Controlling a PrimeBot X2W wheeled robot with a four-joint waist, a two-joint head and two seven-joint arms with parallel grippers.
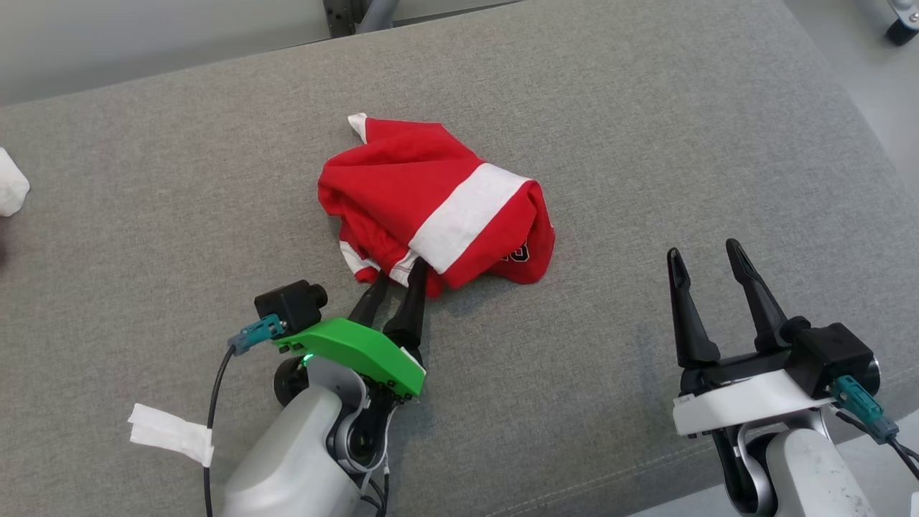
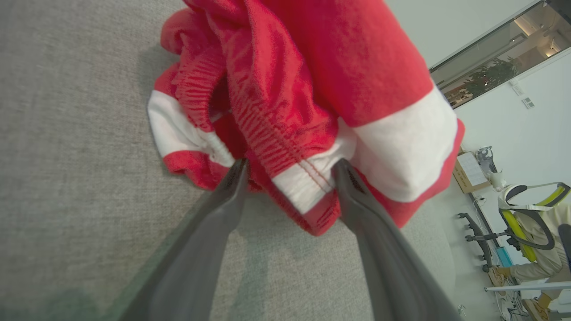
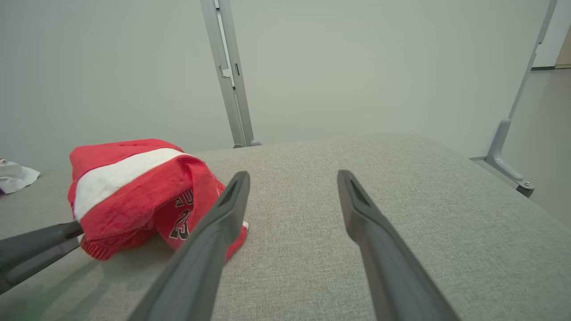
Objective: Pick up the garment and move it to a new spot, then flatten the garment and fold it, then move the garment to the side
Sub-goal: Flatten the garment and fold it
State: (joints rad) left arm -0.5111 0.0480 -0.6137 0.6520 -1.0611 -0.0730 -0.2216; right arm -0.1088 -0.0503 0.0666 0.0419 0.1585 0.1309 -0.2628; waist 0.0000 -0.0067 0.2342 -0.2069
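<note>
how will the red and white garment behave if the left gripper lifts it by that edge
Probably floppy: the garment lies crumpled in soft folds, so it would likely drape and hang below the left gripper. It looks thin, so likely light. The ribbed waistband between the open fingers is bunched, which may give a firm pinch.

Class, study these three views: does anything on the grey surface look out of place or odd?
The red and white garment lies crumpled in a heap, not flat. A white wad sits at the left edge of the surface.
</note>
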